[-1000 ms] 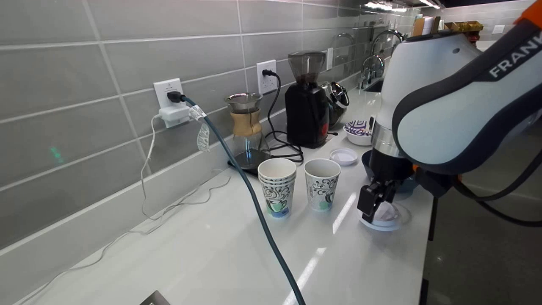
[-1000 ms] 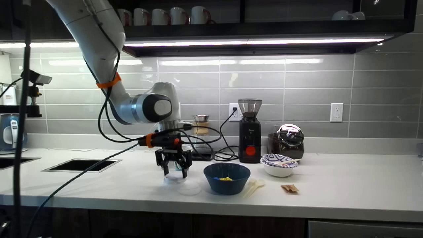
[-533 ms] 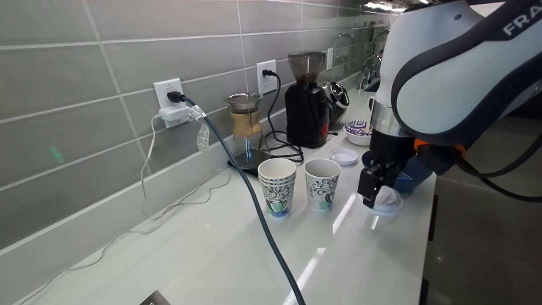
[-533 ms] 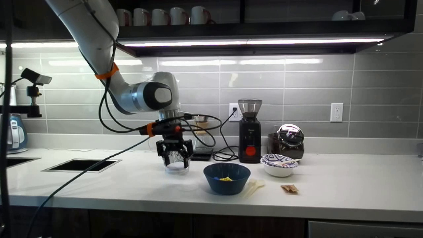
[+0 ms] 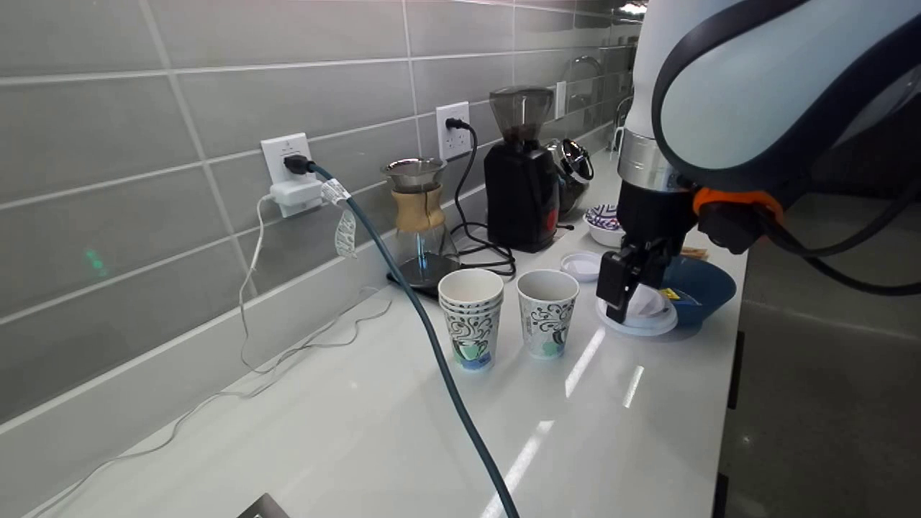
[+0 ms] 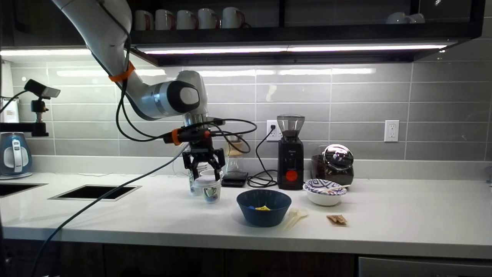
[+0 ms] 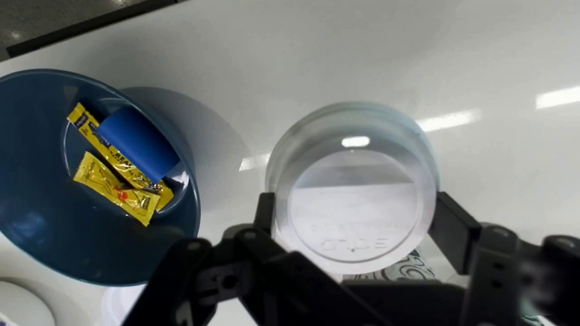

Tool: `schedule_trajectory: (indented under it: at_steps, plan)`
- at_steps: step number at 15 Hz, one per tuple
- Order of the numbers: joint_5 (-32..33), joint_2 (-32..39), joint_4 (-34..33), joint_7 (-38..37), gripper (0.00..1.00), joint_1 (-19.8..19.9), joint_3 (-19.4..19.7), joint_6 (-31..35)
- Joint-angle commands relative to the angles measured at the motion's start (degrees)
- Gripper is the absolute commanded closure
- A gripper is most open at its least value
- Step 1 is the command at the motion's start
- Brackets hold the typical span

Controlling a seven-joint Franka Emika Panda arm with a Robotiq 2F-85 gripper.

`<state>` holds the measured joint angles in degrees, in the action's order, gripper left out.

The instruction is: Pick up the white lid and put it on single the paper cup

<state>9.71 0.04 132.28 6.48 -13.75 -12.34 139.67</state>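
My gripper (image 6: 206, 177) is shut on the white lid (image 7: 353, 231), a finger on each side of its rim; the lid also shows in both exterior views (image 5: 639, 320) (image 6: 206, 182). The lid is held roughly level, above the counter. The single paper cup (image 5: 548, 316) stands upright and open. In that view the lid is to its right, not over it. In an exterior view its lower part (image 6: 211, 194) shows below the lid, which covers part of it. In the wrist view a patterned cup piece (image 7: 408, 268) shows beyond the lid, mostly hidden.
A stack of paper cups (image 5: 471, 324) stands beside the single cup. A blue bowl (image 6: 264, 211) with packets stands near the lid. Another round white piece (image 5: 581, 263) lies behind. A grinder (image 5: 522, 191) and glass carafe (image 5: 417, 216) stand near the wall. A cable (image 5: 446, 374) crosses in front.
My gripper has risen with the white lid from near the counter surface, and moved back a little from the counter's front edge. The cups and bowl have not moved.
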Motion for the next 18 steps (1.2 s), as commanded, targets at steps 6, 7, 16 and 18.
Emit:
schedule_trajectory:
  at_steps: [6,7,16,18]
  plan:
    - [1.24,-0.12,-7.52,0.56,0.16,-0.49,-1.66,-7.27]
    - [1.13,0.45,-8.87,0.83,0.16,-0.54,-1.75,-7.96]
    - [0.89,7.9,-19.38,3.77,0.17,-1.75,-2.96,-11.78]
    - [0.55,9.69,-20.75,4.53,0.17,-1.9,-2.95,-11.61]
